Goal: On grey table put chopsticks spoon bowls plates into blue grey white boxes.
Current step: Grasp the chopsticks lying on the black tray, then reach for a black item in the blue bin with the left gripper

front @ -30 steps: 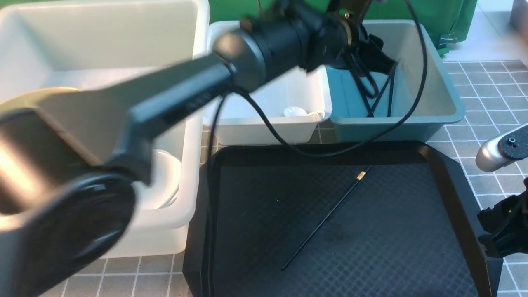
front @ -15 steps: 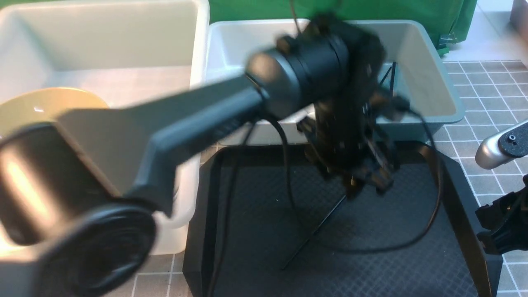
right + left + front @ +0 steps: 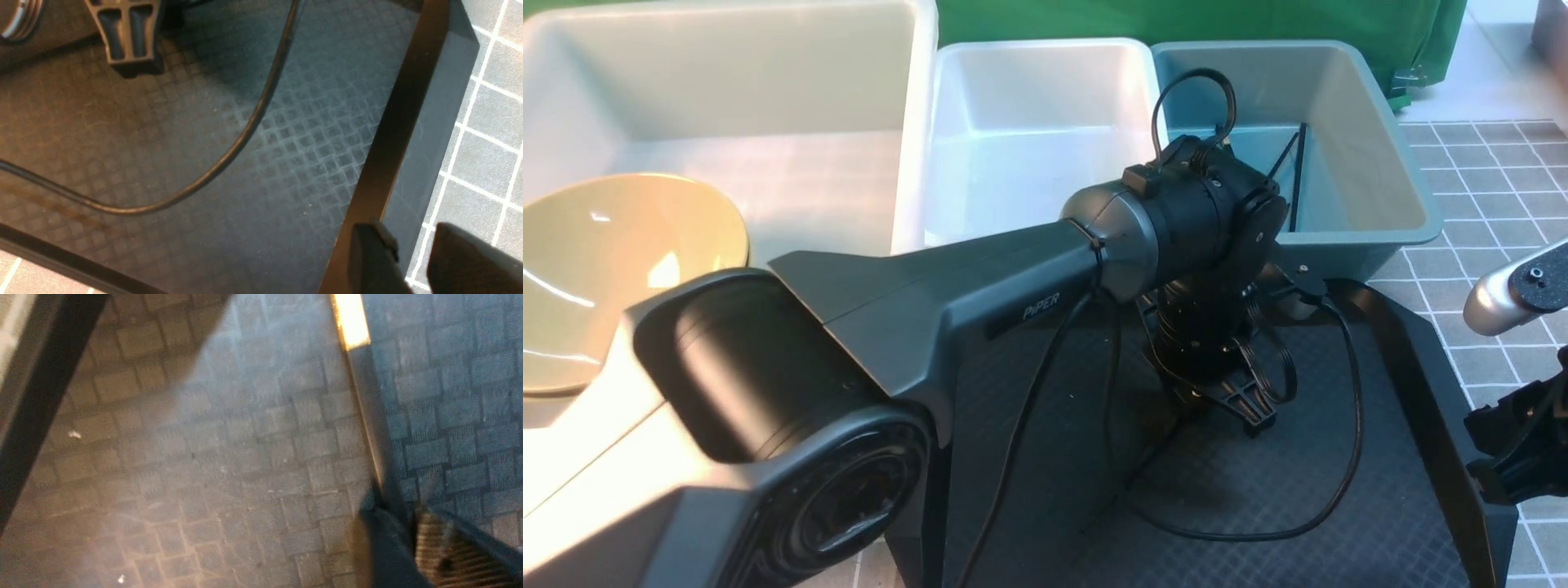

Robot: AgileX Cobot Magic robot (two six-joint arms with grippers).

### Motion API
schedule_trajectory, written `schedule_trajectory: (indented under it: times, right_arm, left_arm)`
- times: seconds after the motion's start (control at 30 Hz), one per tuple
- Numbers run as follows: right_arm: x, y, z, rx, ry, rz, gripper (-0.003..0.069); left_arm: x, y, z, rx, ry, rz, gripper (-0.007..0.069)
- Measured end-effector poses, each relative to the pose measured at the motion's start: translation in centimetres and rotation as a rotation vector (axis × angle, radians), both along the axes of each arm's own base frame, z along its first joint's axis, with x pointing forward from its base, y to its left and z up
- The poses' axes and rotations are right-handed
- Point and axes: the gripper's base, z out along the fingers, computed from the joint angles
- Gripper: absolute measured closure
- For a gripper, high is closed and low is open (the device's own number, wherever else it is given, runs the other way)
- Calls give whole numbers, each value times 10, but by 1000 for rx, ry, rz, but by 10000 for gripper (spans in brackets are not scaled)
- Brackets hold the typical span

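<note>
The only readable text is "PiPER", printed in white on the left arm [image 3: 980, 286] link.

Front view is sharp and evenly lit from above, with white glare streaks on the yellow bowl [image 3: 613, 269] and a soft shadow on the black tray [image 3: 1413, 384] under the left arm. Left wrist view is dim, hazy and soft, warm cast on one side, with the chopstick [image 3: 369, 416] blurred and its gold band blown out. Right wrist view is clear, tray half shadowed, with the near fingers [image 3: 369, 261] out of focus.

Green cloth backdrop [image 3: 1258, 20] behind
</note>
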Motion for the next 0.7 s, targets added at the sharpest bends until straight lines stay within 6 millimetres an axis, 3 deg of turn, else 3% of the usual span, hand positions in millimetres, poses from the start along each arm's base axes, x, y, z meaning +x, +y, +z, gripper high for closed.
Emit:
schedule_trajectory:
  times: [0.2, 0.3, 0.37, 0.4, 0.43, 0.53, 0.63, 0.7]
  right_arm:
    - [0, 0, 0, 0, 0, 0, 421]
    - [0, 0, 0, 0, 0, 0, 421]
    - [0, 0, 0, 0, 0, 0, 421]
    - [0, 0, 0, 0, 0, 0, 421]
    - [0, 0, 0, 0, 1, 0, 421]
    - [0, 0, 0, -1, 2, 0, 421]
    - [0, 0, 0, -1, 2, 0, 421]
    - [0, 0, 0, -1, 2, -1, 421]
  left_arm:
    - [-1, 1, 5, -5, 3, 34, 622]
    - [-4, 4, 19, -21, -1, 52, 623]
    - [-6, 5, 39, -60, -25, 55, 623]
    - [-8, 7, 66, -127, -70, 59, 623]
    - [-9, 8, 73, -143, -80, 60, 623]
    - [-13, 13, 131, -328, -235, 61, 623]
    - [-5, 12, 166, -515, -427, 61, 623]
    - [3, 9, 176, -604, -527, 60, 623]
